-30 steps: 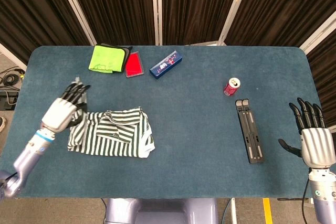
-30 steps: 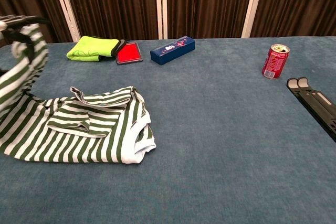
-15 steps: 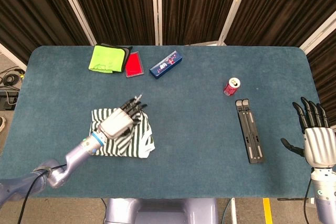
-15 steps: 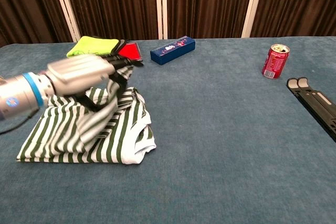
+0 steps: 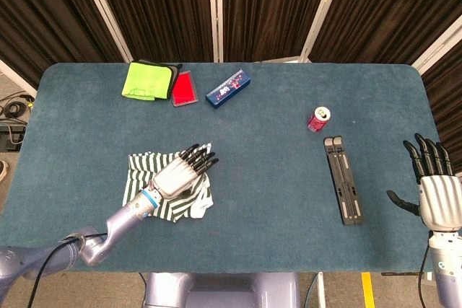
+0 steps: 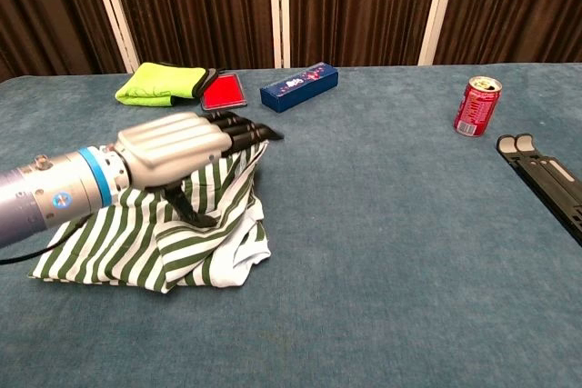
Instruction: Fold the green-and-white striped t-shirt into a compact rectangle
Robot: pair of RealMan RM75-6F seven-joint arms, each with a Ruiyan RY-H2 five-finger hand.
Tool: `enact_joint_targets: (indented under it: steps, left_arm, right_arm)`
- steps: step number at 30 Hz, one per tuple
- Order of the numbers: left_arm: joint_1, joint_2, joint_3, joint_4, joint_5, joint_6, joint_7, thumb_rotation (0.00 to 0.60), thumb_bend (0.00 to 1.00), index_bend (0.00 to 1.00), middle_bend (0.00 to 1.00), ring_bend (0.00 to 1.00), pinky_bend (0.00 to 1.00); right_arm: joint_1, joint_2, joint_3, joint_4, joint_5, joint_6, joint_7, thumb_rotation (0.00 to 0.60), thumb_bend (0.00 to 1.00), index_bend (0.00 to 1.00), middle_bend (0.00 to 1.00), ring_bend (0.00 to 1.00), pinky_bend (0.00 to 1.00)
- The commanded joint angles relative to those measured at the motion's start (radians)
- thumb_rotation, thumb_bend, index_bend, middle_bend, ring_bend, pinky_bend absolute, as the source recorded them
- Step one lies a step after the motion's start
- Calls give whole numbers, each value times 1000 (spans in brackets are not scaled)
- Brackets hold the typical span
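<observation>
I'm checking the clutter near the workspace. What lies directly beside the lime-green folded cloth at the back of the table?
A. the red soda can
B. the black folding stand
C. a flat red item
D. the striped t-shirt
C: in the head view a flat red item lies right against the lime-green cloth, while the soda can stands far off to the right.

Two robot arms, both clad in smooth, glossy lavender-grey shells. The left hand [image 6: 177, 147] has a ribbed silver-grey metallic back and slim black fingers [image 6: 244, 127]. A bright blue band rings its wrist, beside a white cuff carrying a small round blue mark. A thin black cable trails from the forearm. The right hand [image 5: 439, 191], at four o'clock, matches it: silver back, black fingers, black thumb.
</observation>
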Motion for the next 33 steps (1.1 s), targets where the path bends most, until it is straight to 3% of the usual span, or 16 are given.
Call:
enact_joint_targets:
  steps: [1,7,17,24,33]
  left_arm:
    - [7,27,-20,-36,-22,10,18,600,193,0,0,0,0]
    - [23,121,-21,-128,-32,26,-7,600,197,0,0,0,0]
    - [68,250,93,-178,10,-3,-118,600,138,0,0,0,0]
    - [86,192,118,-92,33,10,-192,600,131,0,0,0,0]
    - [53,47,59,9,23,9,-221,600,131,0,0,0,0]
  right_arm:
    - [0,0,0,-1,-1,1,0,600,0,123,0,0,0]
    - [-2,3,-1,-6,-3,3,0,600,0,124,0,0,0]
    - [0,3,-3,-8,-6,0,-3,600,0,127,0,0,0]
    - [4,-4,-4,-7,-6,-6,-15,600,0,127,0,0,0]
    - [5,-8,-4,-2,-3,-8,-26,600,0,127,0,0,0]
